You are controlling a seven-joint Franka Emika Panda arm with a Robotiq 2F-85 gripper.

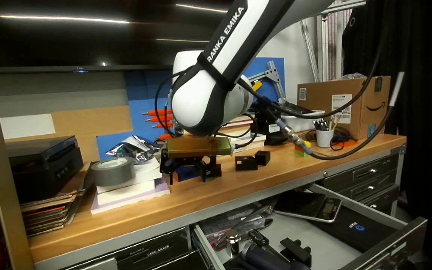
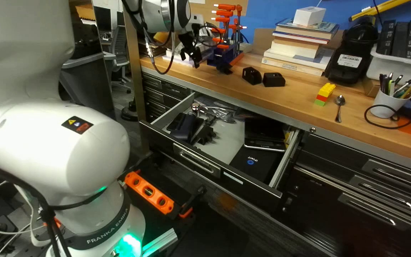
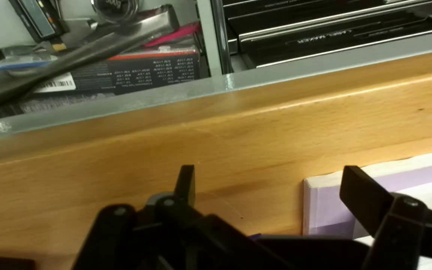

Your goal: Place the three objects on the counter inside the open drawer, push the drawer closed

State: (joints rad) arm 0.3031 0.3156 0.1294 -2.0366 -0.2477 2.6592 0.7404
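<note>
Cropping the drawer at an exterior view's bottom, partly hiding tools behind the arm, blurring wrist-view print.

The robot arm says FRANKA EMIKA, the screen TCL, a black drawer LABEL MAKER, and a flat black thing IFIXIT.

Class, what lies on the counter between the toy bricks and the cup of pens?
Beside the toy bricks lies a spoon, then, by the cup, part of a black cable; an exterior view shows this.
</note>
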